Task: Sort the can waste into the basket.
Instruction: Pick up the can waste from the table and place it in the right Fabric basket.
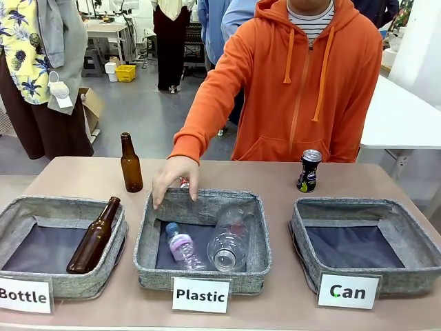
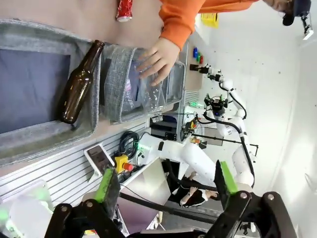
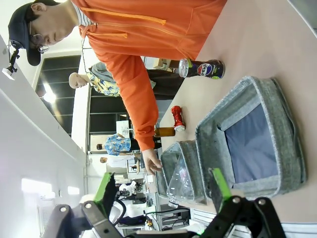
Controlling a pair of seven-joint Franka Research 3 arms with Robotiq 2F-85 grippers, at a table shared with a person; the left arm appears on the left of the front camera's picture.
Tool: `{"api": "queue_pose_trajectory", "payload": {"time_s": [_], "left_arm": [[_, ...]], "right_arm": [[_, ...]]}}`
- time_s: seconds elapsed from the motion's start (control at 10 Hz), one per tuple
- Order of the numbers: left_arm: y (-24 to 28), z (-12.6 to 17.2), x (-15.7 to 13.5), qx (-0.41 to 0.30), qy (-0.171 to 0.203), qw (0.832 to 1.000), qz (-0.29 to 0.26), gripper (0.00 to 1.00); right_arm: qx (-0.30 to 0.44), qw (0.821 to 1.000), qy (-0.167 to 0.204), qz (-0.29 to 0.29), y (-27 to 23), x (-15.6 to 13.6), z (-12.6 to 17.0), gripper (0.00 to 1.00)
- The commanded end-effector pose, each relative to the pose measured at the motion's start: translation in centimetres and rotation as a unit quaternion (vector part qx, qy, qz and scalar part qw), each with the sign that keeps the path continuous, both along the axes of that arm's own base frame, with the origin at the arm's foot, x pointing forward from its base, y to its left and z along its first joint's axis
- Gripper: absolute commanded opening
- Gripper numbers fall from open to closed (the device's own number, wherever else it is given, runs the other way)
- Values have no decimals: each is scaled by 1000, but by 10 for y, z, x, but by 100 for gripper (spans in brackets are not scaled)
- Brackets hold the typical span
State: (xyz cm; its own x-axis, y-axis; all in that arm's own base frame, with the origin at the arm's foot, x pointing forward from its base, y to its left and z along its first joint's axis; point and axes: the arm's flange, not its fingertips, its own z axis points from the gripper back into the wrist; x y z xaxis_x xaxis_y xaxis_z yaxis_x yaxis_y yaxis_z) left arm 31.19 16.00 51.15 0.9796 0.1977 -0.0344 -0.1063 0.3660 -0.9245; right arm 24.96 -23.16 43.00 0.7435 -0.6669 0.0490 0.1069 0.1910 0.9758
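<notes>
Both left gripper (image 2: 166, 179) and right gripper (image 3: 161, 183) gape empty; black can (image 1: 309, 171) stands beyond basket (image 1: 344, 207).

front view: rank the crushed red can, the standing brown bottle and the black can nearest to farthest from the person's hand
1. crushed red can, just behind the person's hand, at the Plastic basket's far rim.
2. standing brown bottle, on the table left of the hand.
3. black can, far to the right, behind the Can basket.

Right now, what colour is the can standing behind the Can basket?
The can is black with a silver top and colourful marks, clearest in the front view.
</notes>
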Motion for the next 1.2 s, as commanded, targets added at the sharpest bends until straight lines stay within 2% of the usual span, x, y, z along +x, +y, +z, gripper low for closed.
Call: {"api": "queue_pose_trajectory", "payload": {"time_s": [0.0, 0.3, 0.5, 0.6, 0.8, 0.9, 1.1], "left_arm": [[-14, 12, 19, 17, -4, 1000, -12, 100], [-60, 47, 47, 72, 3, 997, -25, 100], [-142, 83, 84, 163, 19, 986, -38, 100], [-187, 99, 103, 204, 15, 977, -55, 100], [-284, 123, 144, 303, 7, 952, -42, 100], [-330, 129, 167, 344, -7, 937, -64, 100], [-415, 114, 224, 417, -13, 902, -111, 100]], "right_arm": [[7, 1000, -14, -4, 0, 2, 3, 100], [7, 1000, -14, -4, 0, 2, 3, 100], [7, 1000, -14, -4, 0, 2, 3, 100], [7, 1000, -14, -4, 0, 2, 3, 100], [7, 1000, -14, -4, 0, 2, 3, 100], [7, 1000, -14, -4, 0, 2, 3, 100], [7, 1000, -14, -4, 0, 2, 3, 100]]}}
